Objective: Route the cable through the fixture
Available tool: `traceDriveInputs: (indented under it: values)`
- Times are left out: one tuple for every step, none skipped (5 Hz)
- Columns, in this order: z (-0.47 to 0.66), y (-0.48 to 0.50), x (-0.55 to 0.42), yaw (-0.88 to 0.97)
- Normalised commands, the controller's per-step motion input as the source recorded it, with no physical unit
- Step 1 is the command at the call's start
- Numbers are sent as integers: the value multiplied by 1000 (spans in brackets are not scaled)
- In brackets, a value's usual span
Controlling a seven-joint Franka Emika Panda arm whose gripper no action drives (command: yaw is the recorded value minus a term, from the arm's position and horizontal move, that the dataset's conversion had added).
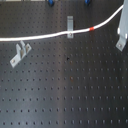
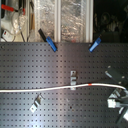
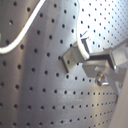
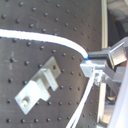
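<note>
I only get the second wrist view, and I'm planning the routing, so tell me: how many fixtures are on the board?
Observer: Three. In the second exterior view the middle fixture stands mid-board, and the second fixture is toward the second exterior view's lower left.
Operator: Does the cable reach either of those two?
Observer: The cable crosses the middle fixture, though I cannot tell whether it is seated. It passes clear of the second fixture.
Operator: Where is the red band?
Observer: The red band lies on the cable between the middle fixture and the gripper.
</note>
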Motion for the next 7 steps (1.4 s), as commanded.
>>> traceDriveInputs:
  values:
    - [138,352,-490,-129]
    - [162,294,-386,-129]
    - [150,287,-65,-323]
    - [78,249,126,-394]
    - [158,192,122,-274]
    - [289,6,-1,-174]
    - [362,-96,-29,-49]
